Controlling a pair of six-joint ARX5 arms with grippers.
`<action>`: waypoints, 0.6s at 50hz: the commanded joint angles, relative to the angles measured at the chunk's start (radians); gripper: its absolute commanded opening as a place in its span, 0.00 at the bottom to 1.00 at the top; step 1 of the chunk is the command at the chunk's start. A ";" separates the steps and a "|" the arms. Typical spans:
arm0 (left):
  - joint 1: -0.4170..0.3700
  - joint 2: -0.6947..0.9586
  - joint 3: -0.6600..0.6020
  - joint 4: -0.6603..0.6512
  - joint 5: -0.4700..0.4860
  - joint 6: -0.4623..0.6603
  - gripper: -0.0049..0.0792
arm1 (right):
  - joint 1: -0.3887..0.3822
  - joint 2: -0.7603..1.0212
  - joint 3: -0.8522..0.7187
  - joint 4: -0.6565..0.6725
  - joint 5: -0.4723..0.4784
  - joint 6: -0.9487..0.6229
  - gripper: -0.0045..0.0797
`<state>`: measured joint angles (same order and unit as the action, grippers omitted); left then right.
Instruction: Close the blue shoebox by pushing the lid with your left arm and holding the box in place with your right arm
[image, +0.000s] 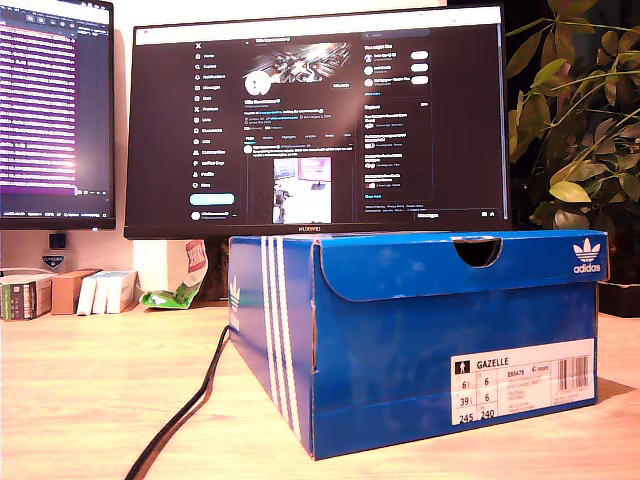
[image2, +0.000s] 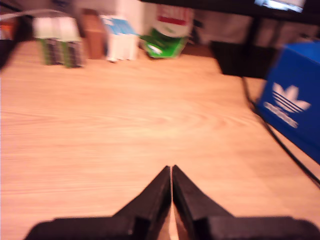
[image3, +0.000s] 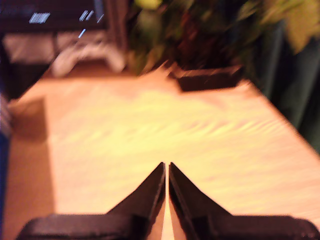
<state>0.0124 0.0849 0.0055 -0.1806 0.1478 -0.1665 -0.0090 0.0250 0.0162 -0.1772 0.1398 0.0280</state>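
Now shoebox (image: 420, 340) lies lid-shut, label end facing exterior view.

Shoebox: blue Adidas Gazelle shoebox (image: 420, 340) on the wooden desk (image: 90, 390), lid (image: 450, 262) down and flat.
Label: white size sticker (image: 522, 388) on the end facing the camera.
Cable: black cable (image: 185, 410) runs along the desk at the exterior view's left of the box.
Behind: monitor (image: 320, 120), second monitor (image: 55, 110), leafy plant (image: 580, 130), small boxes (image: 65, 292).

Wooden desk (image: 80, 380) — shoebox (image: 420, 340), cable (image: 185, 410)
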 joint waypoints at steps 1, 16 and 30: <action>0.011 -0.016 -0.031 -0.018 0.001 -0.002 0.04 | -0.013 -0.023 -0.011 0.008 0.000 0.002 0.05; 0.039 -0.097 -0.031 -0.014 0.001 -0.002 0.04 | -0.019 -0.023 -0.011 0.008 0.000 0.002 0.05; 0.039 -0.097 -0.031 -0.018 0.001 -0.002 0.04 | -0.019 -0.023 -0.011 0.008 0.000 0.002 0.05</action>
<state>0.0486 -0.0040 0.0055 -0.1802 0.1478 -0.1669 -0.0265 0.0078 0.0166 -0.1768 0.1402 0.0284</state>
